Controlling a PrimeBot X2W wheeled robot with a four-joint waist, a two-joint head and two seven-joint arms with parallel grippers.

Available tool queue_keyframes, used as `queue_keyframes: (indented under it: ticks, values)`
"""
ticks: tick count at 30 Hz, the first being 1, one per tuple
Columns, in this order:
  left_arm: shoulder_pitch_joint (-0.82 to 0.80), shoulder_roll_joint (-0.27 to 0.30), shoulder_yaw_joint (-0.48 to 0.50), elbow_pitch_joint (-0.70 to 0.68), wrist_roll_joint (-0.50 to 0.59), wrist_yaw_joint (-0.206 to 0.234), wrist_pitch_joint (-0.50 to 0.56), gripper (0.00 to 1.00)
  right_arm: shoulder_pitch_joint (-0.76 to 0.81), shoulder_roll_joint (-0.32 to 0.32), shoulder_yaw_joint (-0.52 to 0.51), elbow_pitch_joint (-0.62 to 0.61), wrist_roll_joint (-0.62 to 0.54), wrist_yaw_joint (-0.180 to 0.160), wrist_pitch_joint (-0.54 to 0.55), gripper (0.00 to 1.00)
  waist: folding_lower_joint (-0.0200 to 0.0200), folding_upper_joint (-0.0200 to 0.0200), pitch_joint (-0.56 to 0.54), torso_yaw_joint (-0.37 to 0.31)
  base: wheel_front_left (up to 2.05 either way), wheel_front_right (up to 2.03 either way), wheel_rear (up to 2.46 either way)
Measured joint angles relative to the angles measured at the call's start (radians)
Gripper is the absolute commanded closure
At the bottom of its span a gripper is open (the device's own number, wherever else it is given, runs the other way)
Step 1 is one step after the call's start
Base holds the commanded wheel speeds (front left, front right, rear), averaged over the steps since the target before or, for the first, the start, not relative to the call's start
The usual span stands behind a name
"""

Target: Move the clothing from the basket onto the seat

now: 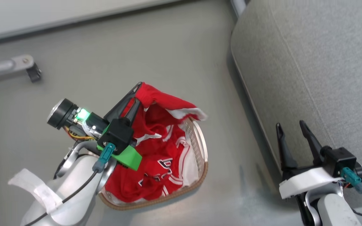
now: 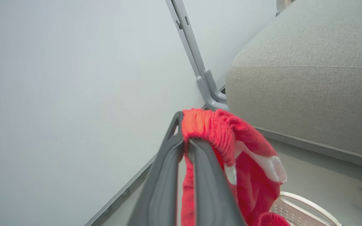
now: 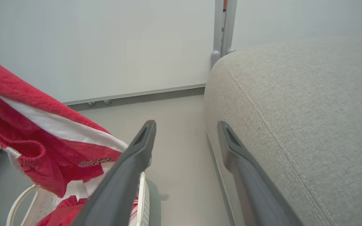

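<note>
Clothing (image 1: 156, 144), clamped in left hand (image 1: 138, 92): to be lifted clear of basket (image 1: 200, 147), carried right to seat (image 1: 309, 62); right hand (image 1: 290, 124) agape, empty.

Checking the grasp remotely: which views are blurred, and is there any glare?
Left wrist view: dark fingers and the red white-trimmed clothing they pinch look soft, close to the lens. Right wrist view: grey woven seat cushion is crisp. Head view: even light, no harsh glare.

Black letters (image 1: 164, 163) edged in white cross the red clothing (image 1: 156, 147) in the basket (image 1: 200, 147), but folds break them up and no word reads whole; in the right wrist view they are upside down and unreadable
</note>
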Motion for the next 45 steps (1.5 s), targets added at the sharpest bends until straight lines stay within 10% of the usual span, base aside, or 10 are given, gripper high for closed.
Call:
queue_keyframes:
  ticks: [16, 28, 42, 45]
  values:
    - [-0.272, 0.016, 0.008, -0.061, -0.023, -0.051, 0.058, 1.0, -0.021, -0.001, 0.158, -0.022, -0.053, 0.0, 0.0, 0.0, -0.0001, 0.0, -0.238, 0.026, 0.0, 0.0, 0.0]
    - [-0.351, -0.005, -0.028, -0.019, -0.043, -0.06, 0.053, 1.0, -0.226, -0.001, 0.39, 0.066, -0.1, 0.0, 0.0, 0.0, -0.0001, 0.0, -0.267, 0.038, 0.0, 0.0, 0.0]
    - [-0.369, -0.073, -0.124, -0.055, -0.059, -0.067, 0.036, 1.0, -0.346, 0.0, 0.431, 0.221, -0.117, 0.0, 0.0, 0.0, 0.0, 0.0, -0.29, 0.092, 0.0, 0.0, 0.0]
    - [-0.367, -0.074, -0.131, -0.067, -0.068, -0.067, 0.039, 1.0, -0.363, 0.0, 0.453, 0.252, -0.1, 0.0, 0.0, 0.75, 0.0, 0.0, -0.295, 0.1, 0.0, 0.0, 0.0]
